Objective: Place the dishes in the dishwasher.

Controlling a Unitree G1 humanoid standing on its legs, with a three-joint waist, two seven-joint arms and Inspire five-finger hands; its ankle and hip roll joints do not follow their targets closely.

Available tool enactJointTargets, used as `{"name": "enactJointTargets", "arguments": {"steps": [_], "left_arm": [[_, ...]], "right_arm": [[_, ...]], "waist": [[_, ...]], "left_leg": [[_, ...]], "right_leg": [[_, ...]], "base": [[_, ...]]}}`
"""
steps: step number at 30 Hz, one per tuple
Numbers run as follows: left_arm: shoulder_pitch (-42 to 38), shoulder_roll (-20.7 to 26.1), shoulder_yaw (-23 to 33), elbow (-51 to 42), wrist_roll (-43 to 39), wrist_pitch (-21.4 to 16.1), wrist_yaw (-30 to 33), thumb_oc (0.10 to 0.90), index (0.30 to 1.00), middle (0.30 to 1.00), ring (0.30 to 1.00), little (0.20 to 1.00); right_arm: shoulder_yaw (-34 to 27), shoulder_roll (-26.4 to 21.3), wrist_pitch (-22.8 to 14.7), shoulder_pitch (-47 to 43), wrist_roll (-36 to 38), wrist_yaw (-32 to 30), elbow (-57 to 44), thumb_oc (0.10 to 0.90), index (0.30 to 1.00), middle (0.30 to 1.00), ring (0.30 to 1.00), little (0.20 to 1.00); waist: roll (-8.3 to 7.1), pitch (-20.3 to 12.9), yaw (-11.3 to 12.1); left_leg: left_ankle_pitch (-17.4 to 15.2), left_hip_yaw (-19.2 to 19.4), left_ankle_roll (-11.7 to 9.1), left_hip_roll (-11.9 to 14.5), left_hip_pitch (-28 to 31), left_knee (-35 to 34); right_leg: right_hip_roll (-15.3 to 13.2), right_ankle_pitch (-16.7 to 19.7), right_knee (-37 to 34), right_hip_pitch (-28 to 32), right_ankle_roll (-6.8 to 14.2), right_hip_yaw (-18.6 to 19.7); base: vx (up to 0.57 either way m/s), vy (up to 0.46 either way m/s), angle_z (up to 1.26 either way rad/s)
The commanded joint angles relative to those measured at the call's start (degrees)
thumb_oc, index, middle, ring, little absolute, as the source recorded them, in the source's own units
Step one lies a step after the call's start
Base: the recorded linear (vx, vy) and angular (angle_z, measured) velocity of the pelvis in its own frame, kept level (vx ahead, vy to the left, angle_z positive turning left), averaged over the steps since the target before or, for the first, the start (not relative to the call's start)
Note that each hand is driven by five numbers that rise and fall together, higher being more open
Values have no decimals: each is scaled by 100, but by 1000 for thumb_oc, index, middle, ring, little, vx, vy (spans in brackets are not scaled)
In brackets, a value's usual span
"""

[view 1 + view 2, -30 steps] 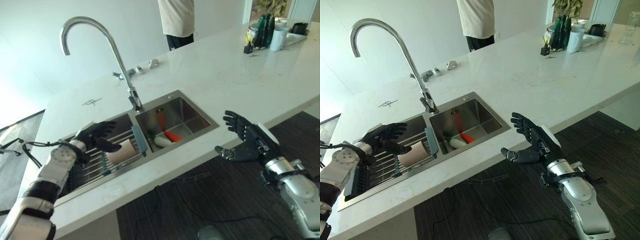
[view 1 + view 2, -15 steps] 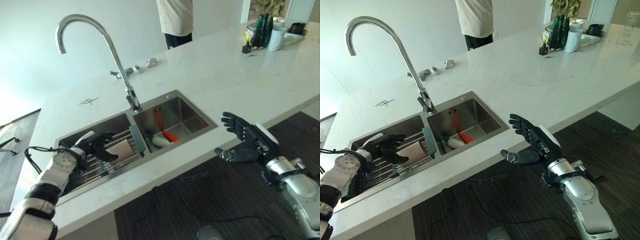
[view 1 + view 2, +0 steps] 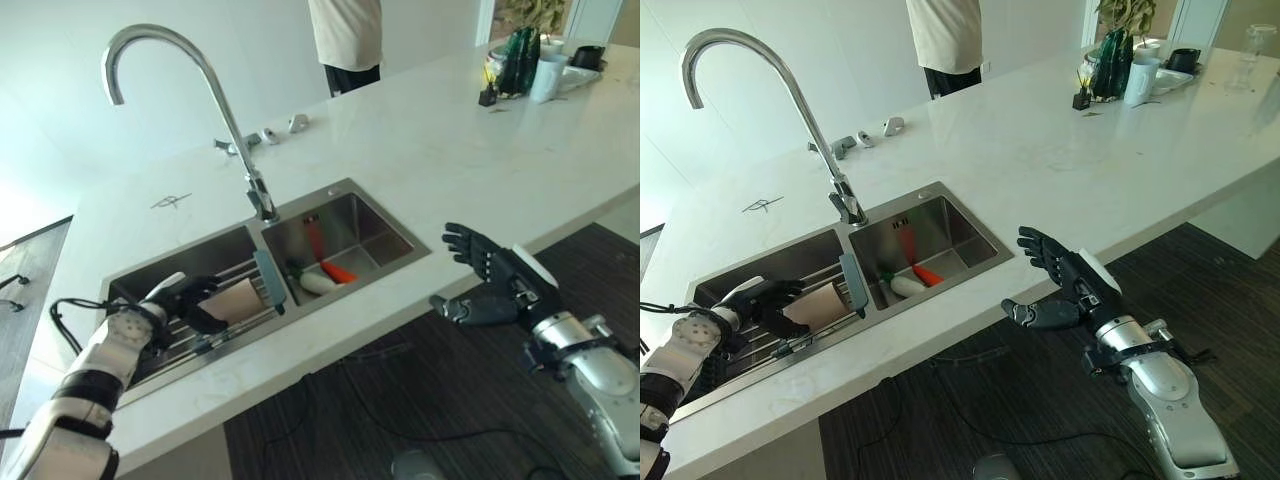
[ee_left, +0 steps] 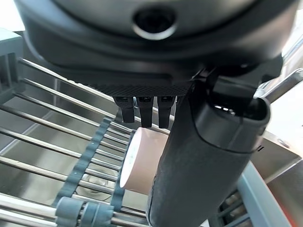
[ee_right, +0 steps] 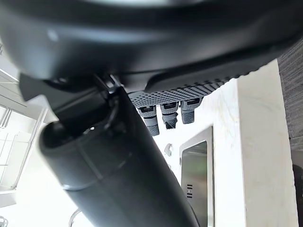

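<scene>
A white worktop (image 3: pixel 420 150) runs across the frame with a double sink (image 3: pixel 385 215) set in it at centre left. In the left basin, at lower left, a tan cup (image 3: pixel 238 298) lies on its side on a wire rack (image 3: pixel 215 335). The left hand (image 3: pixel 190 300) is open just above the cup, not gripping it. At lower right, off the worktop's edge, the right hand (image 3: pixel 495 280) hangs with fingers spread, grasping nothing. A tall tap (image 3: pixel 215 95) arches at upper left.

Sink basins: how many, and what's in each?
2. The left basin holds a wire rack with a tan cup lying on it, at the left hand. The right basin holds a few small items; more may be hidden.
</scene>
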Motion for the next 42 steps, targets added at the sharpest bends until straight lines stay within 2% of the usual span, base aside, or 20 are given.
{"name": "enactJointTargets", "arguments": {"steps": [1,20,25,30,31,32,34,36,38,42], "left_arm": [[-650,426,512,30,198,-276,506,800,900,900,900,900],[-774,443,422,509,364,-114,434,800,900,900,900,900],[-854,429,383,843,438,-36,254,800,900,900,900,900],[-937,334,138,1079,558,-164,-117,800,900,900,900,900],[-945,309,49,1117,640,-106,-334,696,745,745,745,745],[-958,289,-5,1153,674,-62,-461,646,669,669,669,669],[-995,161,-205,1341,898,137,-930,574,561,561,561,561],[-1001,86,-316,1454,1030,207,-1198,530,495,495,495,495],[-1022,-9,-495,1613,1223,184,-1335,409,314,314,314,314],[-1006,-31,-639,1714,1225,21,-1243,400,300,300,300,300]], "right_arm": [[-368,-45,-755,-491,138,-105,-447,800,900,900,900,900],[-470,-170,-751,-414,175,-158,-551,800,900,900,900,900],[-444,-226,-767,-457,210,-145,-560,800,900,900,900,900],[-383,-298,-795,-507,245,-130,-550,800,900,900,900,900],[-388,-335,-796,-516,277,-123,-540,800,900,900,900,900],[-383,-352,-793,-531,288,-123,-530,800,900,900,900,900],[-362,-370,-776,-570,314,-85,-526,800,900,900,900,900],[-333,-385,-731,-603,317,-98,-563,800,900,900,900,900],[-264,-392,-674,-674,319,-119,-595,800,900,900,900,900],[-203,-367,-656,-680,319,-142,-604,800,900,900,900,900]], "waist": [[-108,-211,-14],[-134,-243,-158],[-139,-268,-226],[-128,-285,-303],[-124,-292,-319],[-119,-296,-328],[-98,-300,-368],[-90,-299,-388],[-83,-296,-420],[-86,-316,-465]], "left_leg": [[-1039,-219,303,119,-443,1143],[-1081,-128,358,82,-409,1143],[-1112,-42,366,92,-393,1143],[-1129,21,381,96,-374,1143],[-1135,38,383,100,-369,1143],[-1137,45,383,100,-367,1143],[-1134,62,396,98,-361,1143],[-1138,65,403,95,-353,1143],[-1146,73,410,92,-340,1143],[-1155,106,410,91,-317,1143]], "right_leg": [[-212,207,-851,768,418,-365],[-124,251,-851,729,420,-234],[-106,269,-851,672,437,-185],[-62,265,-851,658,422,-149],[-54,265,-851,659,420,-143],[-49,263,-851,660,421,-139],[-30,264,-851,663,415,-120],[-21,264,-851,667,412,-108],[-10,263,-851,674,414,-88],[7,280,-851,671,435,-33]], "base": [[-11,1,-3],[-3,5,-4],[-16,10,-15],[-4,3,-2],[0,0,0],[0,0,0],[2,11,-7],[8,6,-10],[10,1,-9],[4,-1,-1]]}}
